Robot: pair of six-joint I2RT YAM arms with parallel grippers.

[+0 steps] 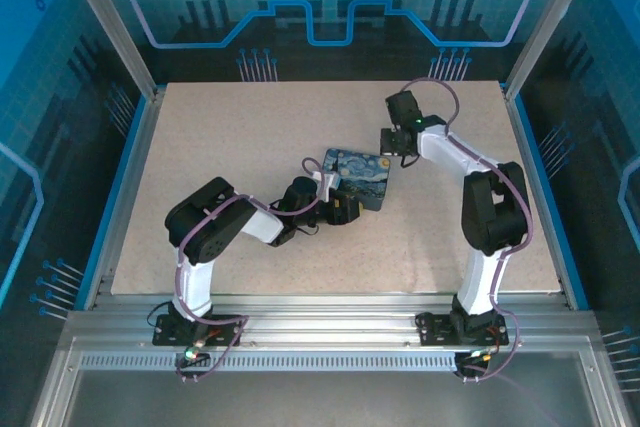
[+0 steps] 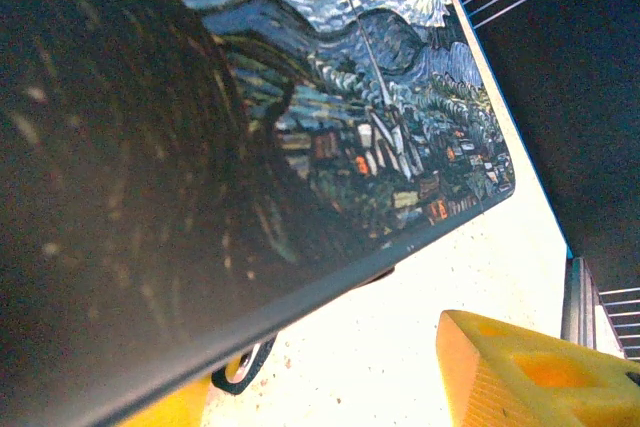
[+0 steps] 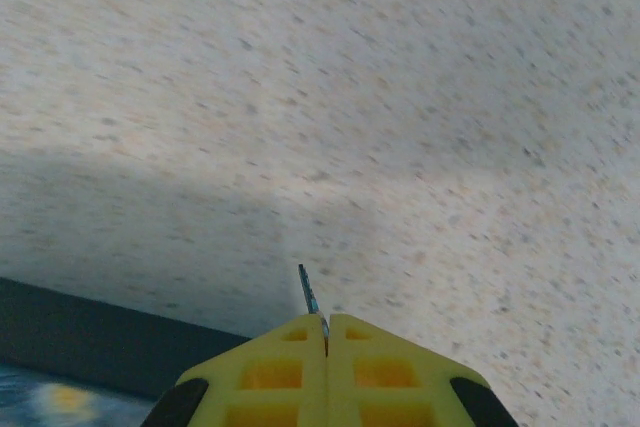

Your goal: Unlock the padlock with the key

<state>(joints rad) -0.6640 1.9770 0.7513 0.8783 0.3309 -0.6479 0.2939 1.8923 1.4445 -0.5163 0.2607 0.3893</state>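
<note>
Right gripper [image 3: 326, 319] is clenching the key [image 3: 308, 297]: yellow fingers [image 3: 270, 372] are pressing flat together and a thin silvery-grey blade is sticking out from the seam between them, leaning slightly left, tip hanging above the speckled table [image 3: 420, 97] without touching it. In the overhead view the right gripper [image 1: 398, 142] is sitting just off the upper right corner of the painted night-sky box [image 1: 362, 175], close but apart, with its arm reaching up and inward from its base. A strip of the box [image 3: 60, 402] is showing at the lower left of the right wrist view, dark rim with a yellow blob of paint behind it. Left gripper [image 2: 330, 357] is standing released: one yellow finger [image 2: 520, 377] is sitting lower right, well clear of the box edge with bare table in between, while the other is peeking out lower left, partly covered by the box [image 2: 350, 97]. The painted lid is looming right over the left wrist camera, near part dark and out of focus. A small ring-shaped metal bit [image 2: 245, 367] is poking out under the box edge; can't tell what it is. From overhead the left gripper [image 1: 323, 177] is meeting the box's lower edge, and the box is lying mid-table [image 1: 200, 147], rotated off square.
</note>
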